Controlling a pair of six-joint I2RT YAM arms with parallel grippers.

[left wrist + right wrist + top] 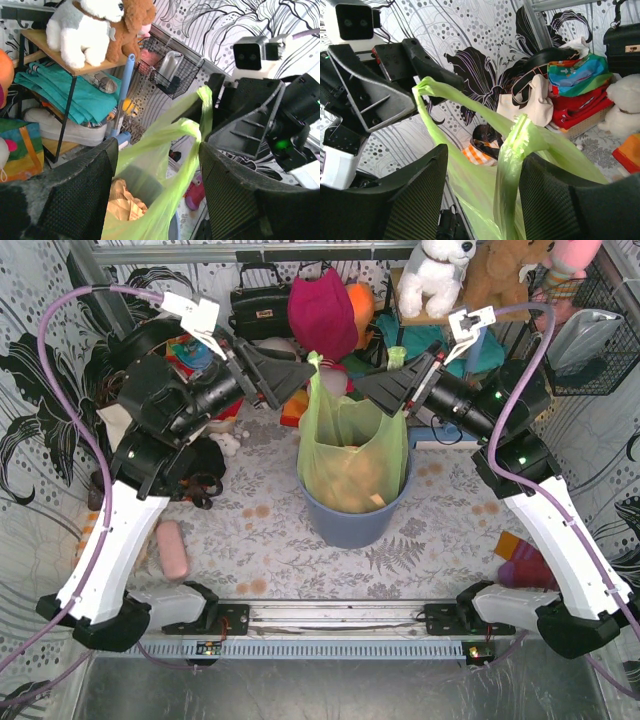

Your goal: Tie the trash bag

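Note:
The trash bag (350, 455) is thin light-green plastic and sits in a blue-grey bin (350, 530), with crumpled brown paper (125, 200) showing through it. One bag handle (315, 362) stands pulled up at the back left, the other (401, 418) at the right rim. My left gripper (298, 382) hovers by the raised handle. In its wrist view the gripper (157, 147) is open, and a green strand (192, 165) runs along the right finger (230, 195). My right gripper (380, 398) (484, 155) is open too, with a bunched handle (512, 150) leaning on its right finger (555, 200).
A pink block (172, 548) lies on the patterned table at the left and a purple toy (525, 565) at the right. Behind the bin are a black handbag (262, 305), a magenta hat (322, 315), plush toys (435, 275) on a shelf and a wire basket (590, 340). A cream tote (530, 102) lies at the left wall.

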